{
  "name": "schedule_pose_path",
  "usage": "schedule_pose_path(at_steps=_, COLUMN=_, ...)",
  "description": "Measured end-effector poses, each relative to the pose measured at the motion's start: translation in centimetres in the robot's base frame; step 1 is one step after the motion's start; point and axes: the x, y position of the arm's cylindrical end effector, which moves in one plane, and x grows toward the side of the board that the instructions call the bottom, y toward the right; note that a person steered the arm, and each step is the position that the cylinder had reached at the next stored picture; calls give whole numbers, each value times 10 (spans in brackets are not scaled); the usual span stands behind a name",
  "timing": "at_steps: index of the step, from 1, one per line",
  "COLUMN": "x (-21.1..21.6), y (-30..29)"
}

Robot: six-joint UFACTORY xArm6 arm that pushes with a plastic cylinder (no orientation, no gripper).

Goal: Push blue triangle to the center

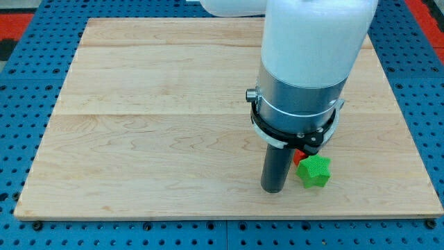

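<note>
My tip [273,188] rests on the wooden board near the view's bottom right. A green star-shaped block [314,171] lies just to the tip's right, close to it or touching. A red block [298,156] shows only as a small sliver behind the rod and above the green star; its shape cannot be made out. No blue triangle shows in this view; the arm's white and silver body [305,69] hides part of the board's right side.
The wooden board [152,125] lies on a blue pegboard table [21,104]. The board's bottom edge runs just below the tip and the green star.
</note>
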Motion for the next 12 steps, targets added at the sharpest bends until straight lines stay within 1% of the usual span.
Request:
schedule_pose_path(at_steps=1, x=0, y=0)
schedule_pose_path(at_steps=3, x=42, y=2)
schedule_pose_path(at_steps=5, x=42, y=31)
schedule_pose_path(at_steps=11, x=41, y=64)
schedule_pose_path(at_steps=12, x=42, y=85)
